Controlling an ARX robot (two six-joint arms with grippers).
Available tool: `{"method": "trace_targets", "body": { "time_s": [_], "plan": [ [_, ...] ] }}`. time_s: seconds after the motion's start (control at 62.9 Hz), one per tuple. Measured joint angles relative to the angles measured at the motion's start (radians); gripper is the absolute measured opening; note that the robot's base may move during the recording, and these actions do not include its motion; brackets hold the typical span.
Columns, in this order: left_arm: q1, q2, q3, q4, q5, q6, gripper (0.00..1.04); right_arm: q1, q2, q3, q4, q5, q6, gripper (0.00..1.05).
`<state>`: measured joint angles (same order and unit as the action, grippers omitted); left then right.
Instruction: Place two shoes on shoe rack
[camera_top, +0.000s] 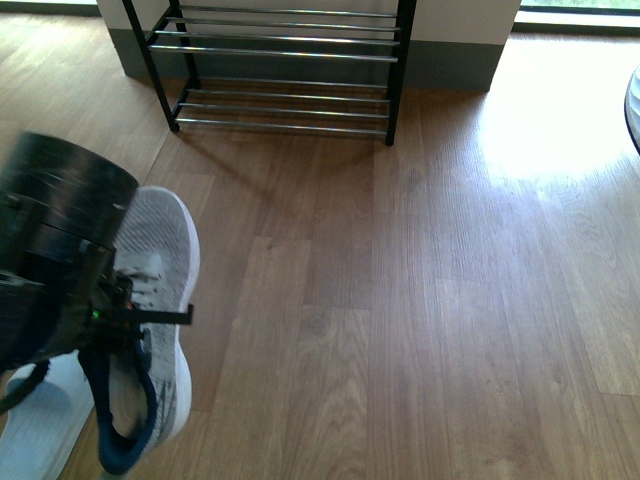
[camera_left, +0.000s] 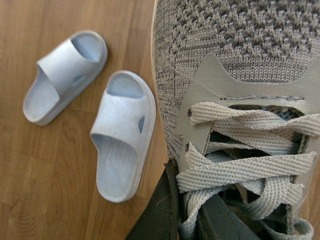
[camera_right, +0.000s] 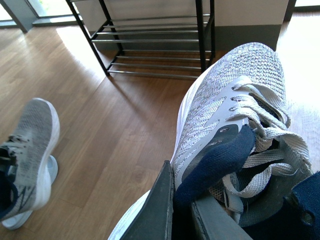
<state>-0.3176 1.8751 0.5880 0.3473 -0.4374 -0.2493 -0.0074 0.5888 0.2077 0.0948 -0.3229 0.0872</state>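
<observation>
**A:** What lies furthest left?

**B:** Two pale slide slippers on the wooden floor, side by side, just beside the first sneaker.

**A:** And the left gripper?

**B:** Its fingers are closed on the first sneaker, down among the grey laces at the tongue. The toe points toward the shoe rack. The sneaker seems to hang clear of the floor above a slipper, but the arm crowds the front view too much to be sure.

**A:** Where is the rack?

**B:** Straight ahead, standing against the wall, well apart from both sneakers. It has a black frame and thin chrome bars in tiers.

**A:** And the right side?

**B:** The right gripper has the second sneaker by its navy collar, with its fingers clamped on either side of the fabric. That toe also points toward the rack.
</observation>
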Motion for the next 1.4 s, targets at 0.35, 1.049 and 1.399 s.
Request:
{"method": "trace_targets", "body": {
  "time_s": [0.35, 1.049, 1.399],
  "plan": [
    [0.035, -0.659, -0.165, -0.178, -0.092, 0.076, 0.02, 0.000, 0.000, 0.000, 0.000, 0.000, 0.000, 0.01],
    [0.005, -1.003, -0.185, -0.336, -0.166, 0.108, 0.02, 0.000, 0.000, 0.000, 0.000, 0.000, 0.000, 0.01],
    [0.005, -1.004, -0.185, -0.337, -0.167, 0.110, 0.02, 0.000, -0.001, 0.000, 0.000, 0.000, 0.000, 0.01]
  ]
}}
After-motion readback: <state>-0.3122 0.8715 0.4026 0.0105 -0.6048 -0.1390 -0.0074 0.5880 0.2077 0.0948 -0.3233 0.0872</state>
